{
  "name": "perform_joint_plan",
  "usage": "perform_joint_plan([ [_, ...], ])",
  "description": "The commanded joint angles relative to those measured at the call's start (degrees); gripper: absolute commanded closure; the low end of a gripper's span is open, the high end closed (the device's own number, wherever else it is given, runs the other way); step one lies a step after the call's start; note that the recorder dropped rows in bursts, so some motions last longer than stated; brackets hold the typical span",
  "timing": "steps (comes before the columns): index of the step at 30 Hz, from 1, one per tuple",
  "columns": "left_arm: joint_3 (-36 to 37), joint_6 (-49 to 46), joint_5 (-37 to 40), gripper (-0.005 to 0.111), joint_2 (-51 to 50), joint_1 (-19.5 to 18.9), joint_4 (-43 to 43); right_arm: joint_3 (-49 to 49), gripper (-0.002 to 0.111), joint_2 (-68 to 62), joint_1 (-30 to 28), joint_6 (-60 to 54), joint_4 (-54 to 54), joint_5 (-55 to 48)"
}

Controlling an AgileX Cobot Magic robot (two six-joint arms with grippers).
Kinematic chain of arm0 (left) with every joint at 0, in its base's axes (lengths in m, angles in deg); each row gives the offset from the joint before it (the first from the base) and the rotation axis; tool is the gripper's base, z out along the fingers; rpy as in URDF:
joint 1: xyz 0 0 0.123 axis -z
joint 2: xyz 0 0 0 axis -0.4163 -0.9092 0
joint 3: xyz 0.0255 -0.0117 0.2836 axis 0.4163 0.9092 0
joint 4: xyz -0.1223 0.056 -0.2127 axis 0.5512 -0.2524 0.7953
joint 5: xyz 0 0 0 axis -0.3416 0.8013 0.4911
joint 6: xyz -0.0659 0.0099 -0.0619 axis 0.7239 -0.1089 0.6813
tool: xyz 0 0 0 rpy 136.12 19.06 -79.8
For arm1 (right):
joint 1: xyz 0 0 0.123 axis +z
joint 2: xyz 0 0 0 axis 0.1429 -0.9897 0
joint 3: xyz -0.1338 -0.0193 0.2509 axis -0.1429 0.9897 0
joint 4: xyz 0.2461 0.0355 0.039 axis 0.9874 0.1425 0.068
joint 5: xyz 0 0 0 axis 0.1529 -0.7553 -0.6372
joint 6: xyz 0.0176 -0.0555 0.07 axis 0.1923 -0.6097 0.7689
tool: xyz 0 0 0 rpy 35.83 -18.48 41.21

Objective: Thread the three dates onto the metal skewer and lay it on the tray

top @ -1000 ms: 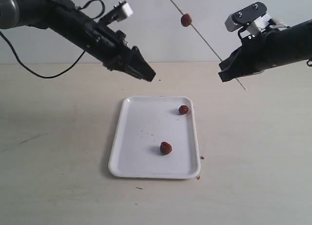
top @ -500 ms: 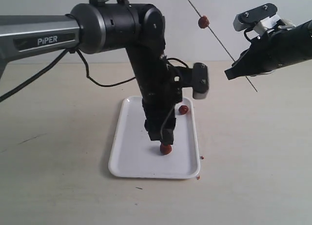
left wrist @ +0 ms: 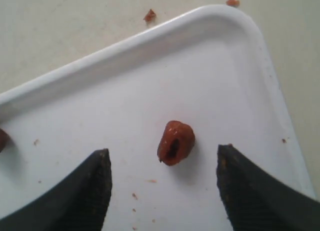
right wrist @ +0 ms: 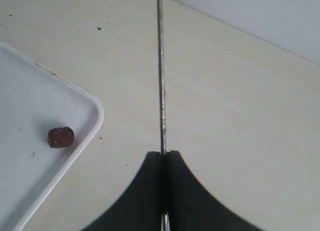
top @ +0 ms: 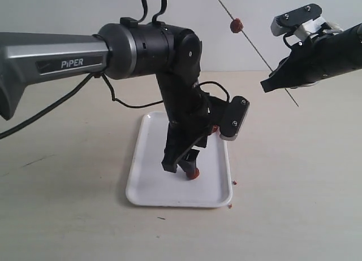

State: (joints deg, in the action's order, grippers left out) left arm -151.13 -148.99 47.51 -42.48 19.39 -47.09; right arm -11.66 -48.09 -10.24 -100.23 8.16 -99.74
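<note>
One date (top: 236, 25) is threaded high on the metal skewer (top: 257, 49), which slants up in the air. My right gripper (top: 270, 85) is shut on the skewer's lower part; in the right wrist view the skewer (right wrist: 161, 81) runs out from the closed right gripper (right wrist: 164, 155). My left gripper (top: 182, 166) stands open, low over the white tray (top: 148, 182). A second date (left wrist: 176, 142) lies on the tray between the left fingers (left wrist: 92, 191), apart from both. The third date (right wrist: 61, 137) lies near the tray's far right corner, mostly hidden by the left arm in the exterior view.
Small red-brown crumbs (top: 234, 183) lie on the table by the tray's near right corner, and more crumbs (left wrist: 149, 15) lie just outside its rim (left wrist: 125, 46). The left arm's black cable (top: 130, 103) hangs above the table.
The left arm swung from up at the left down onto the tray, then turned its wrist, with open fingers either side of the near date. The right arm and skewer shifted slightly right.
</note>
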Motion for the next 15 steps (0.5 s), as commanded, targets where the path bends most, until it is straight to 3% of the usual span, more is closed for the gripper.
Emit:
perform_joint_plan([
  [1,0.2,-0.3,-0.2,0.046,-1.8,0.0,0.4,0.1,0.108,0.7,0.0,0.0,-0.3,0.5],
  [15,0.2,-0.2,-0.4,0.046,-4.5,0.0,0.2,0.1,0.108,0.7,0.0,0.0,-0.3,0.6],
])
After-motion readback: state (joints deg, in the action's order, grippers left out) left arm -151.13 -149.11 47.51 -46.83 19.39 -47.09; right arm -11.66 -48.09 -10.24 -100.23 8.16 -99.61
